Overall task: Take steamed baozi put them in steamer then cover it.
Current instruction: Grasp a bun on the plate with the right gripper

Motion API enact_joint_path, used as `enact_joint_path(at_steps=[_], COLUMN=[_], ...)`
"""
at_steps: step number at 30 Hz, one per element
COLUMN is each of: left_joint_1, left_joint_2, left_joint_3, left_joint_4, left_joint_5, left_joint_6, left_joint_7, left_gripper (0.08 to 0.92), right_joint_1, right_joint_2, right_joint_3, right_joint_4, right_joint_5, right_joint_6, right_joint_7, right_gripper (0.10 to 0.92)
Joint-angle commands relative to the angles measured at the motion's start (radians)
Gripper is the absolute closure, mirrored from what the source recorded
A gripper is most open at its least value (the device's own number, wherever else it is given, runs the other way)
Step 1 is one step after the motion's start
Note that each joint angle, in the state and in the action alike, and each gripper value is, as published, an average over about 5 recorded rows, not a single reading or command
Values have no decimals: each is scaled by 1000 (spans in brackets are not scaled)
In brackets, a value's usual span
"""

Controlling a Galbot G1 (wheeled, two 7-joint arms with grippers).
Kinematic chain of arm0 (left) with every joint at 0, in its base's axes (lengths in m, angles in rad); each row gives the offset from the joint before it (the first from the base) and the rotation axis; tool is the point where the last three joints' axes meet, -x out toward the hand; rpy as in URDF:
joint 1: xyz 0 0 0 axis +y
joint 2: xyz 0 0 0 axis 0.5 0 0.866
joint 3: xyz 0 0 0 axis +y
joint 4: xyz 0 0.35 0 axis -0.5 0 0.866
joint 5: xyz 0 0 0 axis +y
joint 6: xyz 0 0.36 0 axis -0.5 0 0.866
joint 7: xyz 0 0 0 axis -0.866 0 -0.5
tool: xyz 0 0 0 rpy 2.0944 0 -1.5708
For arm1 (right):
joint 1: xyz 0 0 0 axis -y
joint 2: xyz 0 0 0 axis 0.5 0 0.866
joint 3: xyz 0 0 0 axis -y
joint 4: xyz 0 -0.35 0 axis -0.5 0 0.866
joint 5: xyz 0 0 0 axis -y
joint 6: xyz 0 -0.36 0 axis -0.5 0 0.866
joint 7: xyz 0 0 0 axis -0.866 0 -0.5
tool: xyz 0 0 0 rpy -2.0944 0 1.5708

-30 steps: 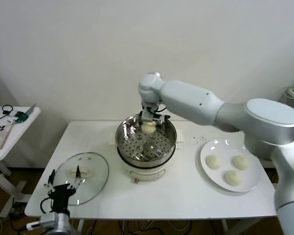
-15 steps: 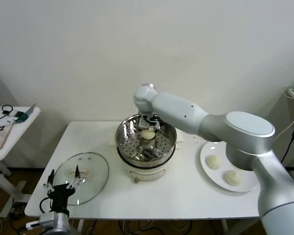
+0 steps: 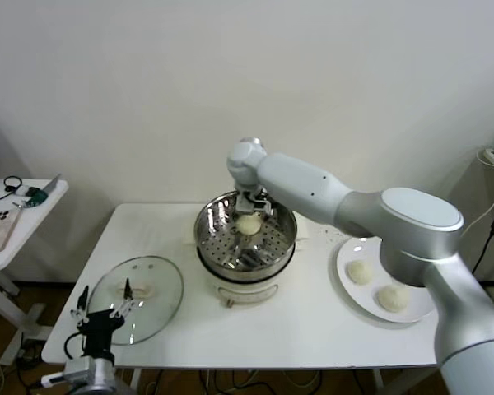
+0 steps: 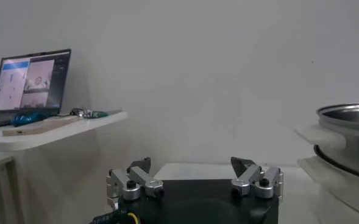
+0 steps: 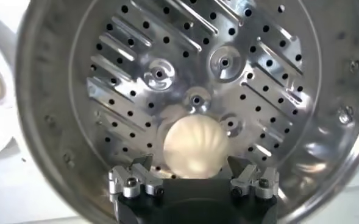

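One smooth, cream-white round dough bun (image 5: 193,147) lies on the perforated floor of the round, shiny stainless-steel steamer basket (image 3: 218,239), towards the far side of the basket; you can see its faint pleats in the right wrist view. The right gripper (image 5: 191,178) hangs over it with fingers spread wide on either side, clear of the dough and holding nothing. The basket sits on a white electric cooker base (image 3: 243,290) at the middle of the white table (image 3: 313,321).

To your robot's right, a flat white round plate (image 3: 344,265) carries two more visible cream buns (image 3: 359,272), partly screened by the right arm.

To the left, the round clear glass lid with metal rim (image 3: 160,304) lies flat on the table, its white oblong handle (image 3: 140,289) up. The left gripper (image 3: 100,315) waits at the near table edge beside the lid, fingers apart and empty.

Farther left, a small white side table (image 3: 8,239) holds small items.
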Motion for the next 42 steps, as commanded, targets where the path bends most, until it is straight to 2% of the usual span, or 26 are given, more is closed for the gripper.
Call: enact_joint_path(at_steps=[1,7,11,15,20,27,32,42], left_joint_1=[-2,2,10,16,21,26,26,31], left_joint_2=[1,-1,-1,-1,-2,-1,0,-2], left_joint_3=[2,6,6,9,14,15,14,8], left_joint_4=[-8,-13,-15,-13,-15,-22,-20,-19], left_joint_5=[-3,8,11,11,15,26,32,34], left_joint_6=[7,6,2,-3,-13,-19,-17,-14], left_joint_7=[-2,-3,-3,0,11,19,18,15], left_gripper=[177,177,177,177,177,177,177,177], right_joint_1=[142,278,339,350,275,-21,-162,-326], right_joint_2=[-115,-338,-499,-641,-776,-898,-901,-799], right_joint_3=[-59,-228,-361,-419,-409,-217,-101,26], right_joint_4=[92,187,298,389,429,450,429,304], right_joint_5=[301,572,785,874,835,708,640,561], right_joint_6=[-124,-334,-566,-722,-761,-784,-787,-771], right_joint_7=[8,132,238,257,231,215,213,205], right_gripper=[203,203,203,203,203,203,203,203])
